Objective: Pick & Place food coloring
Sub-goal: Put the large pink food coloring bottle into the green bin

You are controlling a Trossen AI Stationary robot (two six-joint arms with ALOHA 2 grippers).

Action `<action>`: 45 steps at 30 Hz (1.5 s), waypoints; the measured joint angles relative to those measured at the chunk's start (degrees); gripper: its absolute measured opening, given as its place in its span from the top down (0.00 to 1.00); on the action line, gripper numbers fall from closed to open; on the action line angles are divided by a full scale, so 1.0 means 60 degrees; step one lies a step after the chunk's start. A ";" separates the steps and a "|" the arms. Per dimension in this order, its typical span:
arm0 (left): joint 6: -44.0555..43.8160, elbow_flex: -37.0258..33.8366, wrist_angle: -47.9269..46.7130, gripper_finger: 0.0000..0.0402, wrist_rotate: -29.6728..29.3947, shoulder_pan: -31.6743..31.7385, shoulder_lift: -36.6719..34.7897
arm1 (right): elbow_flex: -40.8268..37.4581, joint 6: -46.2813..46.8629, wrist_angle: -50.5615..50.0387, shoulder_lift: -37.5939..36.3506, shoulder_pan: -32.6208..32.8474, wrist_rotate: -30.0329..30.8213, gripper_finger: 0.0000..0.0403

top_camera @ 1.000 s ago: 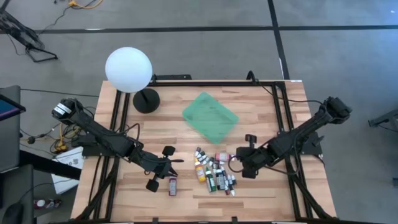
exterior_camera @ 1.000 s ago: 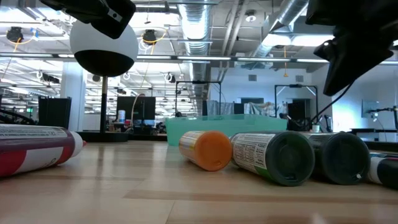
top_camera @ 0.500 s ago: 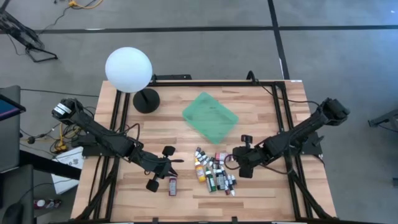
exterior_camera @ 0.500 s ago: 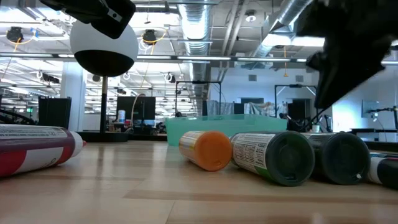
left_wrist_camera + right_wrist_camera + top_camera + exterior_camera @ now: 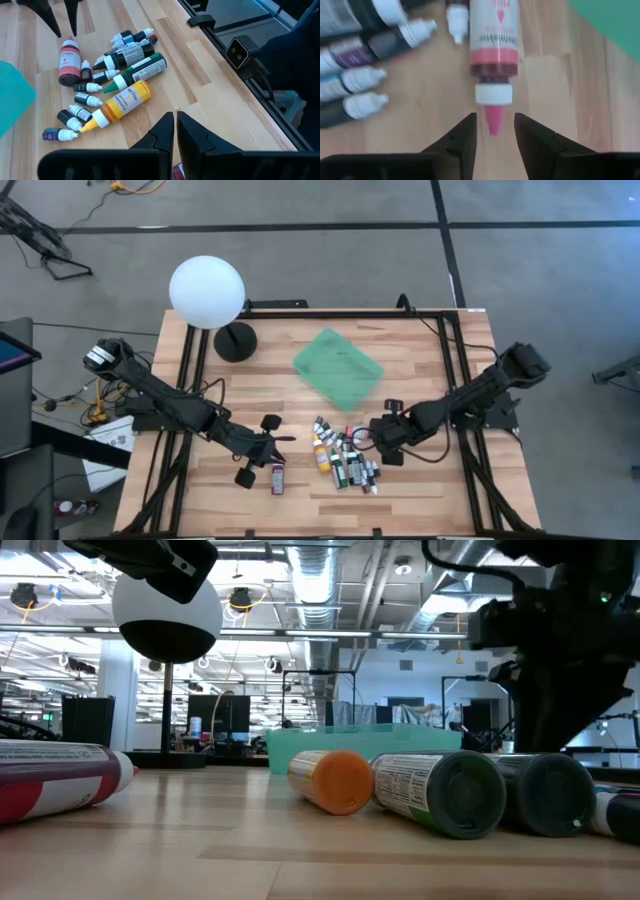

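Note:
The food coloring [image 5: 345, 455] is a heap of small bottles lying on their sides on the wooden table, near its front edge; it also shows in the left wrist view [image 5: 112, 75]. A pink bottle [image 5: 494, 45] lies at the heap's far right side. Its pink nozzle tip [image 5: 493, 120] points at my right gripper [image 5: 495, 134]. That gripper [image 5: 375, 436] is open and points steeply down, one finger on each side of the tip without touching it. My left gripper [image 5: 175, 131] is shut with nothing in it, hovering left of the heap [image 5: 266, 442].
A flat green tray [image 5: 338, 367] lies behind the heap at mid table. A white globe lamp [image 5: 207, 292] on a black base stands far left. One dark red bottle [image 5: 278, 478] lies apart, beside my left gripper. Black frame rails [image 5: 450, 360] run along the table's sides.
My right gripper has come down and gone toward the table's left, onto the right side of the heap, tipping more steeply downward. The bottles have stayed where they lay.

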 joint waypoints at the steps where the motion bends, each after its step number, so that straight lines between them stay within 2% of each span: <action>1: 0.0004 0.0000 0.0003 0.96 0.0000 0.0000 0.0000 | -0.0006 0.0000 -0.0089 0.0009 -0.0033 -0.0006 0.68; 12: 0.0041 -0.0004 -0.0075 0.96 -0.0001 0.0004 0.0000 | -0.0002 -0.0149 0.0165 0.0642 -0.0398 -0.0250 0.65; 21: 0.0048 -0.0004 -0.0067 0.96 -0.0059 0.0004 0.0000 | -0.0002 -0.0149 -0.0039 0.0726 -0.0476 -0.0243 0.73; 29: -0.0178 -0.0004 -0.0058 0.96 -0.1942 0.0007 0.0000 | -0.0006 -0.0150 -0.0049 0.0704 -0.0462 -0.0229 0.90; 33: -0.0403 -0.0004 -0.0056 0.96 -0.2489 0.0004 0.0000 | -0.0006 -0.0149 -0.0044 0.0704 -0.0450 -0.0200 0.97; 39: -0.0732 -0.0004 -0.0051 0.96 -0.2981 0.0004 0.0000 | -0.0006 -0.0149 -0.0005 0.0704 -0.0447 0.0040 0.96; 45: -0.0775 -0.0004 -0.0051 0.96 -0.3005 0.0004 0.0000 | -0.0006 -0.0147 -0.0005 0.0704 -0.0338 0.0290 0.96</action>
